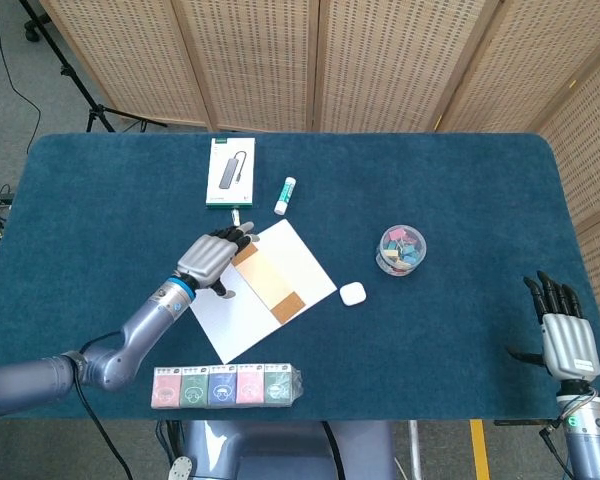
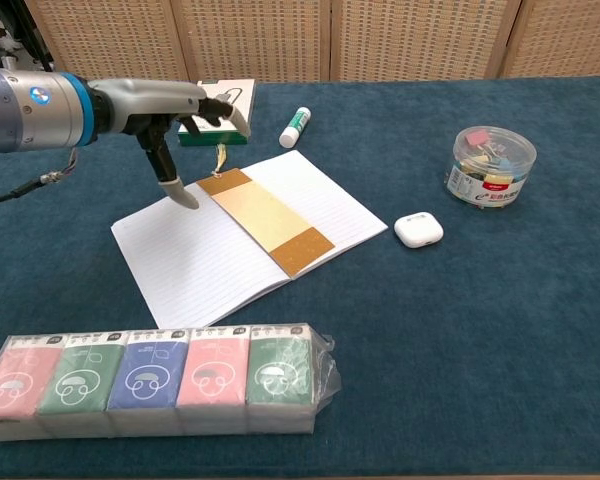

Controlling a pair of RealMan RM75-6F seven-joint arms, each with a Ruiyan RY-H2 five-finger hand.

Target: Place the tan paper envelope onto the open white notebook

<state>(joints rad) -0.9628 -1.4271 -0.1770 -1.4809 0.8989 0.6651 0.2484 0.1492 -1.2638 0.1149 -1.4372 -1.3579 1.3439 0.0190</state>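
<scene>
The tan paper envelope [image 1: 269, 283] [image 2: 267, 220] lies flat along the middle of the open white notebook [image 1: 238, 313] [image 2: 190, 262]. My left hand [image 1: 212, 255] [image 2: 178, 112] hovers over the notebook's far left corner, fingers spread, holding nothing and clear of the envelope. My right hand [image 1: 561, 333] is held level with fingers apart over the table's near right corner, empty; the chest view does not show it.
A white earbud case [image 1: 352, 293] [image 2: 418, 229] lies right of the notebook. A clear tub of clips [image 1: 401, 249] [image 2: 492, 165] stands further right. A glue stick [image 1: 284, 195] [image 2: 295, 125] and a boxed hub [image 1: 230, 172] lie behind. A pack of tissues [image 2: 155, 392] sits at the front edge.
</scene>
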